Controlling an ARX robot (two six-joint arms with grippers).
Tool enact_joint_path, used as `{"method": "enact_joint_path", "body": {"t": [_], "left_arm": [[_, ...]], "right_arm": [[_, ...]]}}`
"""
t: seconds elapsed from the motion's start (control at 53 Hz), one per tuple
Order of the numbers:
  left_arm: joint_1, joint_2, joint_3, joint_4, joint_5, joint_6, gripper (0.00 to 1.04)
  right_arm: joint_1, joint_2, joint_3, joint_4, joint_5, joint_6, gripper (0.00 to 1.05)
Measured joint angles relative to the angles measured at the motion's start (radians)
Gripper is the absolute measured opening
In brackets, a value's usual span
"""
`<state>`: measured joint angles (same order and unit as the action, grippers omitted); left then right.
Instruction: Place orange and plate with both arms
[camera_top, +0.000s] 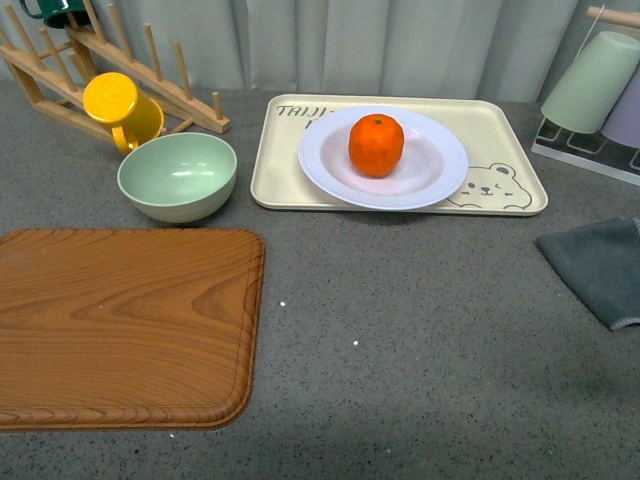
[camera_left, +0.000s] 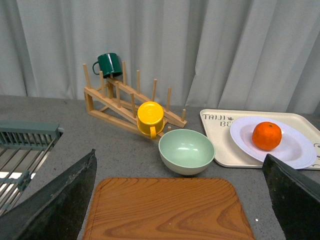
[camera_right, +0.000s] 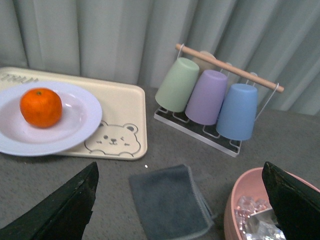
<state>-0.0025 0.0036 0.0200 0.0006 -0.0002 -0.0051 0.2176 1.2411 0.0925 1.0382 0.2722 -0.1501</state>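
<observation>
I am facing a grey speckled countertop (camera_top: 400, 330) backed by pale pleated curtains (camera_left: 200, 45). A wooden cutting board (camera_top: 120, 325) is lying near me on my left, running off the front view's edge; a grey cloth (camera_top: 600, 265) is also getting cut off at the right. My left gripper (camera_left: 175, 210) and right gripper (camera_right: 180, 210) are both standing wide open, holding nothing; only their dark fingertips are showing. The orange (camera_top: 376, 144) is sitting in the plate (camera_top: 440, 175), its green stem dot pointing up; being round, it has no long axis. The plate is resting flat on the beige bear tray (camera_top: 500, 130), covering part of its lettering.
</observation>
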Motion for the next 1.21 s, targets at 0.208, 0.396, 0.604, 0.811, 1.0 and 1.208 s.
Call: {"method": "enact_joint_path", "body": {"t": [0.208,0.396,0.604,0.811,1.0,1.208], "left_arm": [[0.000,0.000,0.000,0.000,0.000,0.000,0.98],[0.000,0.000,0.000,0.000,0.000,0.000,0.98],[0.000,0.000,0.000,0.000,0.000,0.000,0.98],[0.000,0.000,0.000,0.000,0.000,0.000,0.98],[0.000,0.000,0.000,0.000,0.000,0.000,0.98],[0.000,0.000,0.000,0.000,0.000,0.000,0.98]], "right_arm": [[-0.059,-0.106,-0.066,0.047,-0.118,0.116,0.57],[-0.106,-0.365,-0.077,-0.217,-0.164,0.137,0.23],[-0.207,-0.565,-0.082,-0.382,-0.265,0.140,0.01],[-0.215,-0.722,-0.087,-0.524,-0.272,0.141,0.01],[-0.215,-0.830,-0.087,-0.627,-0.273,0.140,0.01],[-0.215,-0.932,-0.087,-0.725,-0.274,0.140,0.01]]}}
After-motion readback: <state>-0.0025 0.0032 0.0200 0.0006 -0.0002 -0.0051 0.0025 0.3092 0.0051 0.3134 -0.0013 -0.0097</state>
